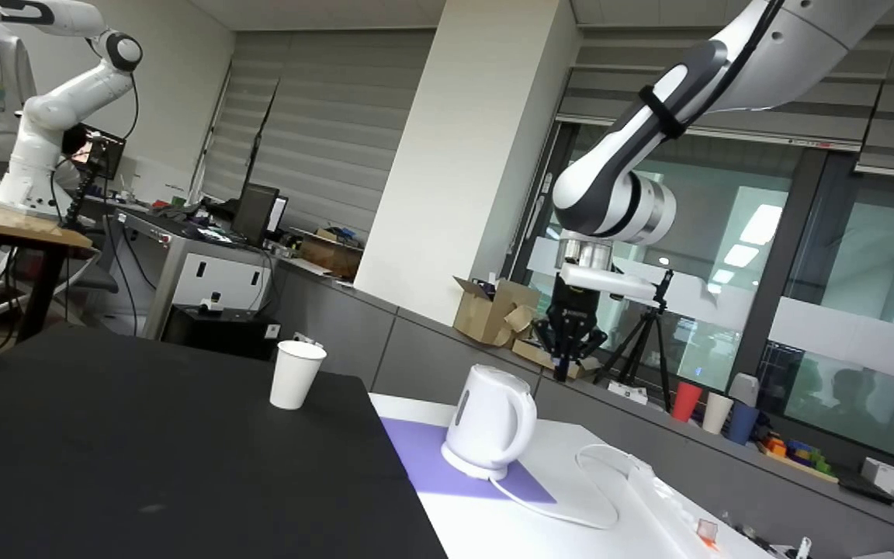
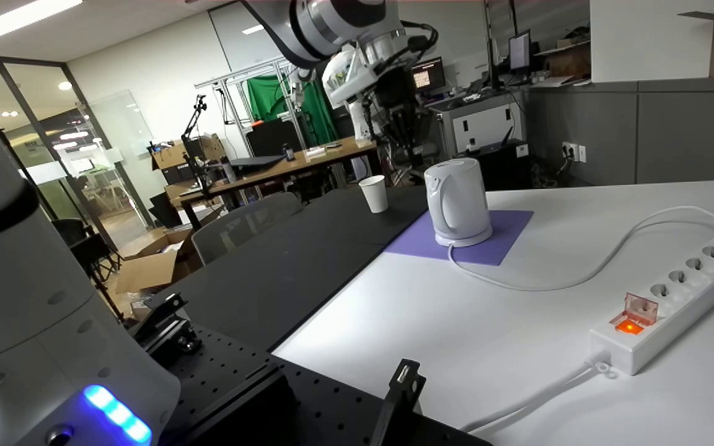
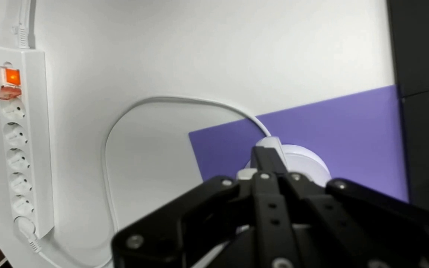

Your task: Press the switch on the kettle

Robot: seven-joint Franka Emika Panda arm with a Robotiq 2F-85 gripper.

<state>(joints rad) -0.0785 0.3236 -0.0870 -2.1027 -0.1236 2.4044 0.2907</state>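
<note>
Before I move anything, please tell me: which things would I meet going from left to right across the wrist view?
White power strip → purple sheet with the kettle on it, partly hidden by the gripper → black surface.

One kettle (image 1: pixel 486 423), one purple sheet (image 3: pixel 348 126) under it. Two counters by the kettle: a white counter (image 3: pixel 214 48) beneath, a black counter (image 1: pixel 144 442) beside. One pincer (image 1: pixel 561 369) near the kettle; one paper cup (image 1: pixel 295 380) apart from it. Well apart from the kettle, one power strip (image 3: pixel 37 149), where the wrist view shows five uncovered sockets (image 3: pixel 18 160), one plug (image 3: pixel 25 225), one orange switch (image 3: pixel 12 76) and one flip cover (image 3: pixel 4 93). Also well apart from it, in an exterior view: one tripod (image 1: pixel 640 348) and at least three cups, a red cup (image 1: pixel 687 401), a cream cup (image 1: pixel 717 413) and a blue cup (image 1: pixel 742 424). Two robot arms: a near arm (image 1: pixel 687 89) by the kettle, a far arm (image 1: pixel 59 109) well apart.
</note>
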